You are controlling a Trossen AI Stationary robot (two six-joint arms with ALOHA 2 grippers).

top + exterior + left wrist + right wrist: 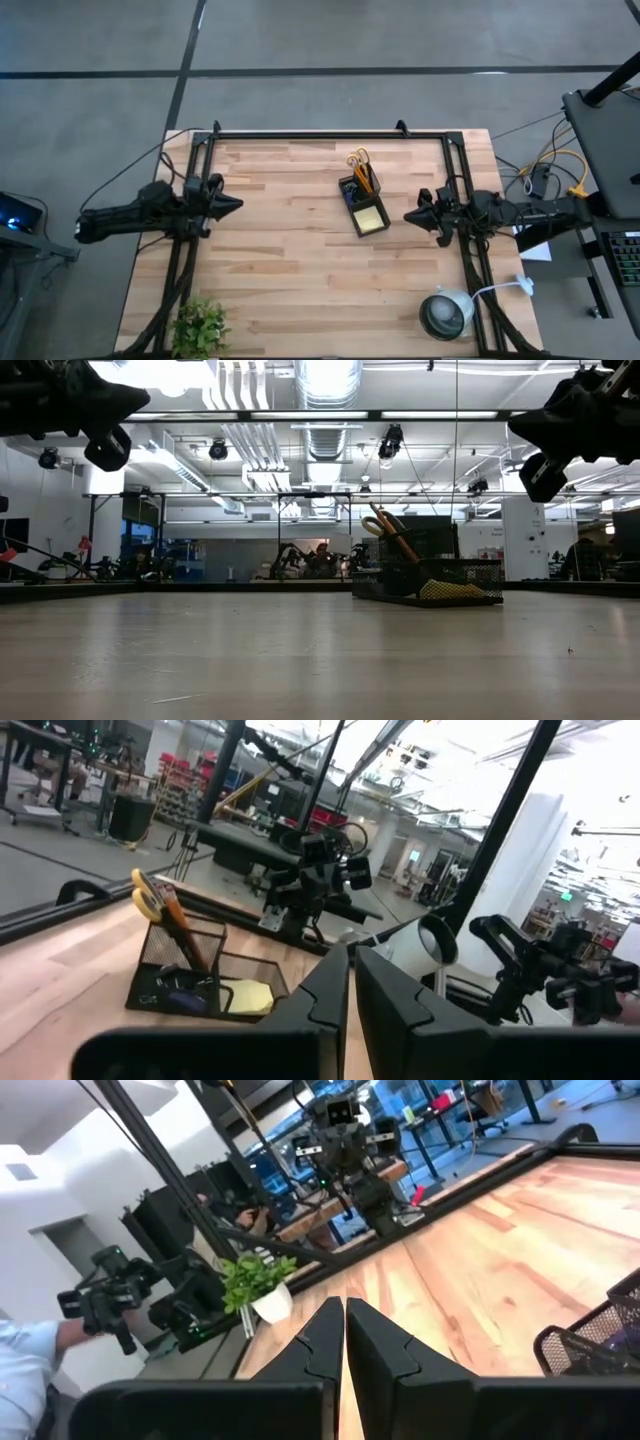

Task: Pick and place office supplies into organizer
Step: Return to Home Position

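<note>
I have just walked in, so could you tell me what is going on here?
Nothing is being handled at the moment. The left gripper and the right gripper hang shut and empty above opposite sides of the table. Between them, the black organizer holds the yellow-handled scissors, orange pencils and yellow sticky-note pad.

Robotics lab in an open industrial hall. A bare grey concrete floor (100, 60) lay around the wooden table (300, 290). Exposed ducts (325, 385) and strip lights (450, 415) ran overhead. Far beyond the left hand (351, 960) stood racks with red items (185, 775). More arm rigs (300, 560) lined distant benches. Loose cables (555, 165) trailed behind the right hand (408, 215).
</note>
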